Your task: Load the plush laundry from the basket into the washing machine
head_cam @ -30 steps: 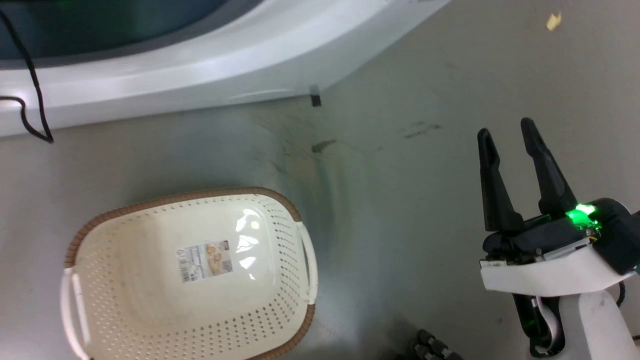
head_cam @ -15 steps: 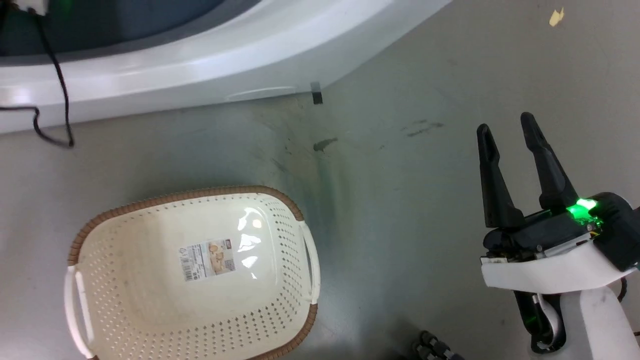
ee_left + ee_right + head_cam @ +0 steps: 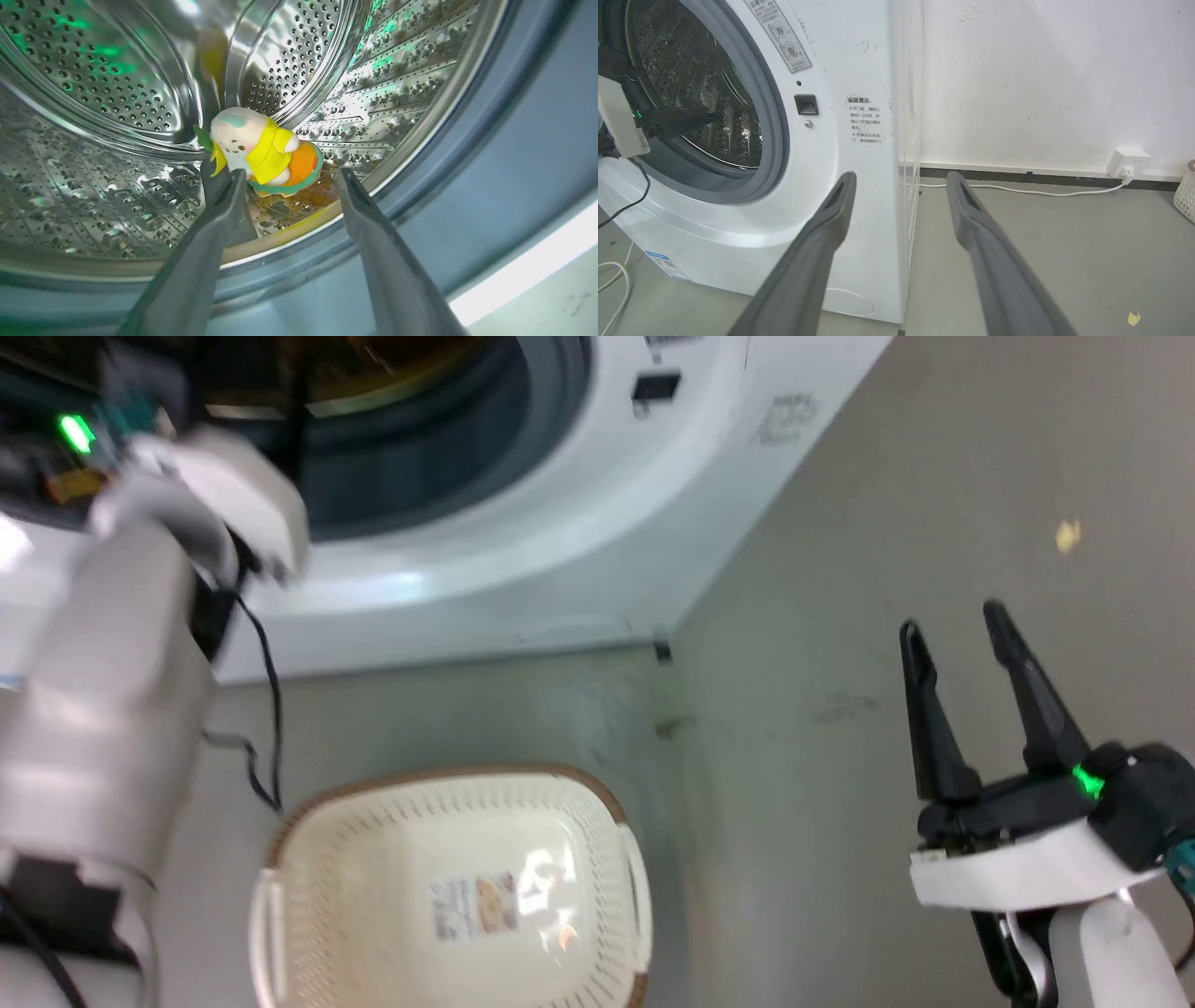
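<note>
The left pincer (image 3: 289,174) is spread wide inside the white front-loading washing machine (image 3: 523,569). The small orange-and-yellow plush toy (image 3: 266,149) lies loose on the perforated steel drum (image 3: 117,79), just past the pincer's tips. The right pincer (image 3: 952,621), also spread, hovers over the floor (image 3: 794,784).

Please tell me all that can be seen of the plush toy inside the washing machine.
The plush laundry is a small soft toy: pale rounded head with a tiny face, yellow top, orange body, green trim. It rests on the perforated steel drum near its front lip. The left pincer stands open before it, not gripping; whether one finger touches it is unclear.
</note>
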You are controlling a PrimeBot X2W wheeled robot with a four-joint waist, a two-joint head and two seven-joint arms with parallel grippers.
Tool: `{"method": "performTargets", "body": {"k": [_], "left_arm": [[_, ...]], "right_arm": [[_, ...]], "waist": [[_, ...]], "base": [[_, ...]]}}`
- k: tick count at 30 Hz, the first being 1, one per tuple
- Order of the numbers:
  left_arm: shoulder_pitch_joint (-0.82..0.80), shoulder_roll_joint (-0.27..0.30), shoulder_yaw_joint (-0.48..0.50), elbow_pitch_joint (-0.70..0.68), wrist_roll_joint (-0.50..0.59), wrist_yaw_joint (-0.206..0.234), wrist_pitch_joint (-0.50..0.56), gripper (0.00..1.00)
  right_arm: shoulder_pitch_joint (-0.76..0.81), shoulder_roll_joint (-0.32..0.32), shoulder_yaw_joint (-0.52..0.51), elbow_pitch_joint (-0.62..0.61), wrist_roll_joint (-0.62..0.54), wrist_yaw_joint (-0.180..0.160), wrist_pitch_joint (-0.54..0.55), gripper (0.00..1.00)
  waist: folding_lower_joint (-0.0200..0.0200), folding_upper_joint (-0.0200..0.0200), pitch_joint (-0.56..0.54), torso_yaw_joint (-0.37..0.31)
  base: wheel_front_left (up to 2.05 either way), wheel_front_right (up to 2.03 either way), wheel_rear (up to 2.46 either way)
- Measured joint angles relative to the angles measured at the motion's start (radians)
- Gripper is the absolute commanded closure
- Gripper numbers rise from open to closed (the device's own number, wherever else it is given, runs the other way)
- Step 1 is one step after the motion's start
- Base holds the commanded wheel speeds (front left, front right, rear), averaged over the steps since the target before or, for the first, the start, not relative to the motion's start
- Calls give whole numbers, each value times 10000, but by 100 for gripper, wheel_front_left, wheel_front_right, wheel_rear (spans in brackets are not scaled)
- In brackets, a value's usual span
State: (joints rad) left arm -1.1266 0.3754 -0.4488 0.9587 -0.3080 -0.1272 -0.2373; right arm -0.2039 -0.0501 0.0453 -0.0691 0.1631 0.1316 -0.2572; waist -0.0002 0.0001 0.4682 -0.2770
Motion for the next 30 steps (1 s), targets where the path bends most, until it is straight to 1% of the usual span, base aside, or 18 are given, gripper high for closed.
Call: {"method": "performTargets", "body": {"k": [2,3,5,7,12,15,18,23,25,30], "left_arm": [[683,-119,113,-355,-157,23,-119,0],[1026,-196,230,-648,-263,128,-151,0],[1837,-307,401,-1685,-303,343,-192,0],[2814,-508,826,-2936,-453,662,-194,0],[5765,-834,1595,-5660,-514,1356,-194,0],[7359,-986,1843,-6991,-378,1659,-194,0],[8698,-1235,2015,-7944,-286,1898,-194,0],[10249,-1526,2232,-8514,-65,2065,-199,0],[10747,-1760,2320,-8658,-19,2173,-201,0],[11314,-1900,2207,-8615,426,2182,-201,0]], "right_arm": [[214,0,-59,52,-161,0,0,0],[294,2,-125,61,-230,0,0,0],[453,0,-207,90,-332,0,0,0],[636,0,-276,105,-407,0,0,0],[1085,0,-364,180,-579,0,0,0],[1382,0,-399,186,-660,0,0,0],[1673,0,-424,184,-685,0,0,0],[2032,0,-410,221,-681,0,0,0],[2183,2,-397,251,-671,0,0,0],[2547,0,-410,384,-600,0,0,0]], "waist": [[-1,-1,-506,194],[0,0,-748,301],[-1,0,-1234,541],[-2,0,-1696,804],[-2,0,-2742,1473],[-2,0,-3274,1863],[-1,0,-3714,2231],[0,0,-4307,2671],[0,-1,-4496,2764],[1,-1,-4713,2841]], "base": [[0,0,0],[0,0,0],[0,0,0],[0,0,0],[0,0,0],[0,0,0],[0,0,0],[0,0,0],[0,0,0],[0,0,0]]}}
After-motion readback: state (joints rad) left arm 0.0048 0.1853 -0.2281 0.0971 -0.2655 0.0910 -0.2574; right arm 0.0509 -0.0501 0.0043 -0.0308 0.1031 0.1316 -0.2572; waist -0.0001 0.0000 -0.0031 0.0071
